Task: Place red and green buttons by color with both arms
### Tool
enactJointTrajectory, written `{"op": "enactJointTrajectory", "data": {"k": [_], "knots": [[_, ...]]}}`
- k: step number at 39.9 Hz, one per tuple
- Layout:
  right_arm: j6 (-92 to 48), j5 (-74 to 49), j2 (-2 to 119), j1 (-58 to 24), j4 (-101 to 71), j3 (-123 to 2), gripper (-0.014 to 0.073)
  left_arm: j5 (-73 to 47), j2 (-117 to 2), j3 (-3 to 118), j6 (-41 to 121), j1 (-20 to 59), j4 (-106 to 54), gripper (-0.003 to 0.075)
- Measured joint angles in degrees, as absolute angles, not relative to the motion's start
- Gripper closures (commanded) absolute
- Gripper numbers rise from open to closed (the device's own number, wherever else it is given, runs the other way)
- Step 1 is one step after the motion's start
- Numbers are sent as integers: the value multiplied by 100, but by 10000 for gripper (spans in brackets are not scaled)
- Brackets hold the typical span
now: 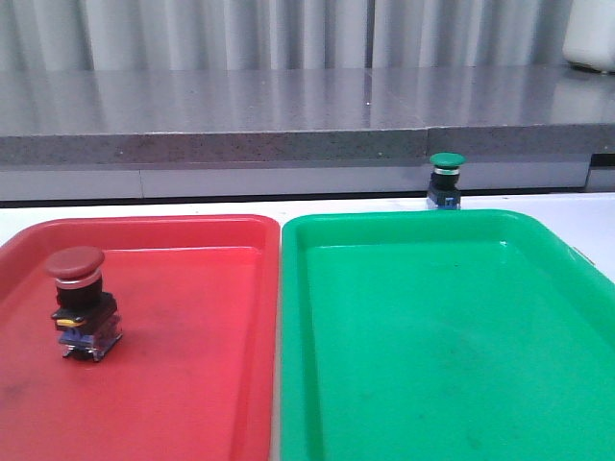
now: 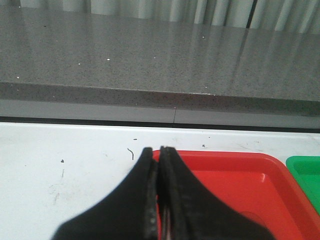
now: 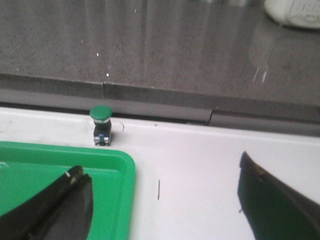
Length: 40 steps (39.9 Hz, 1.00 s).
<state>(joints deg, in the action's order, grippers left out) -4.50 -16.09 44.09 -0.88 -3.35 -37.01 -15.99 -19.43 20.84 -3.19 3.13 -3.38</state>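
Note:
The red button (image 1: 79, 300) stands upright inside the red tray (image 1: 192, 384), at its left side. The green button (image 1: 446, 179) stands on the white table just beyond the far edge of the green tray (image 1: 432, 336); it also shows in the right wrist view (image 3: 101, 124). My left gripper (image 2: 156, 151) is shut and empty, over the red tray's far left corner (image 2: 225, 170). My right gripper (image 3: 160, 172) is wide open and empty, above the green tray's corner (image 3: 100, 165) and bare table, short of the green button. Neither gripper shows in the front view.
A grey stone ledge (image 1: 288, 115) runs along the back of the white table (image 1: 596, 230), right behind the green button. A white object (image 1: 591, 38) sits on the ledge at the far right. The two trays lie side by side, touching.

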Motion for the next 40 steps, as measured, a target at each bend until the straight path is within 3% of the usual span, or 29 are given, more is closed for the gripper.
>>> {"op": "enactJointTrajectory", "data": {"k": [19, 40], "knots": [[-450, -2835, 8775, -766, -738, -6944, 24, -1599, -1943, 2084, -319, 313, -338, 740], [-35, -3975, 11739, -946, -729, -9961, 28, -1599, -1943, 2084, -319, 313, -338, 740]]}}
